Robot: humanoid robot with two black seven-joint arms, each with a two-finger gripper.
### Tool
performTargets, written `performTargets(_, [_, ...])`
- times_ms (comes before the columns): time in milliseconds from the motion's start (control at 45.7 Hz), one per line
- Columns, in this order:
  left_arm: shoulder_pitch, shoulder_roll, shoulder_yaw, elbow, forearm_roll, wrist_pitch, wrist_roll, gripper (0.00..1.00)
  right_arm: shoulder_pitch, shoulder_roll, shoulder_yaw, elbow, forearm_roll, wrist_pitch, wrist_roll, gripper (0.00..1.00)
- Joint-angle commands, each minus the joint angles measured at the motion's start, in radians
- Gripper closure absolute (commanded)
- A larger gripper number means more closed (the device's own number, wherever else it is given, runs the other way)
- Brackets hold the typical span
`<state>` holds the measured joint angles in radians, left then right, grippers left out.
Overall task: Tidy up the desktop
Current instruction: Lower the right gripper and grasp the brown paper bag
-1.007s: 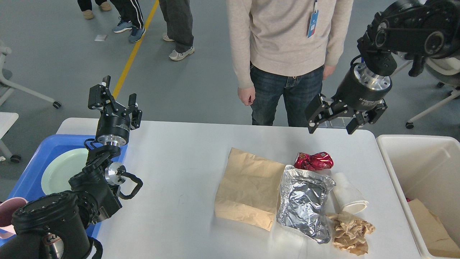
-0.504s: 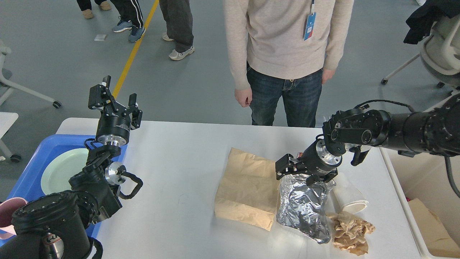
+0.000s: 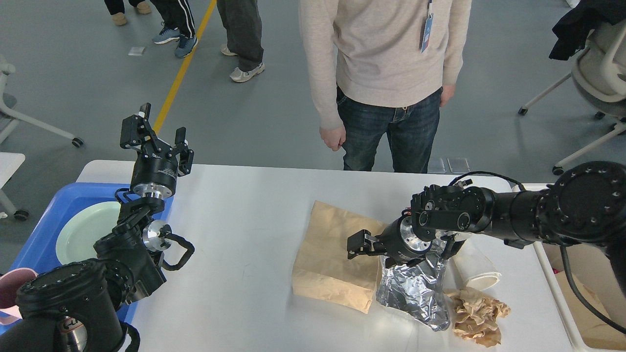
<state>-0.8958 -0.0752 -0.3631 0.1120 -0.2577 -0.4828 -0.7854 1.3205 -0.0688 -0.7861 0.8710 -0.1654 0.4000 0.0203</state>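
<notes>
Swinging down from 1 o'clock, the right arm has brought the right gripper [image 3: 357, 244] low over the brown paper bag [image 3: 332, 254] mid-desktop [image 3: 234, 254], beside the foil tray [image 3: 413, 291]; I cannot tell its fingers' state. Left gripper [image 3: 156, 139], unmoved at 10 o'clock, stands open. Bag goes next, probably.

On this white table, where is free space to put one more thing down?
The white desktop is bare between the blue plastic tray and the brown paper bag. Its right side is crowded: crumpled foil, white paper cup, crumpled brown paper.
</notes>
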Motion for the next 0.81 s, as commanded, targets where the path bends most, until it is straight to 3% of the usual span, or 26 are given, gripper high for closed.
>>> performTargets(0, [0.0, 0.0, 0.001, 0.0, 0.0, 0.001, 0.0, 0.03, -0.003, 0.001, 0.002, 0.005, 0.0, 0.005, -0.005, 0.82])
performTargets(44, [0.0, 0.0, 0.0, 0.0, 0.0, 0.001, 0.0, 0.03, -0.003, 0.001, 0.002, 0.006, 0.0, 0.013, -0.011, 1.0])
performTargets(525, [0.0, 0.0, 0.001, 0.0, 0.001, 0.001, 0.0, 0.03, 0.019, -0.017, 0.018, 0.016, 0.006, 0.016, -0.013, 1.0])
performTargets(788, [0.0, 0.0, 0.0, 0.0, 0.001, 0.0, 0.0, 0.03, 0.094, -0.117, 0.028, 0.115, 0.006, 0.037, -0.013, 1.0])
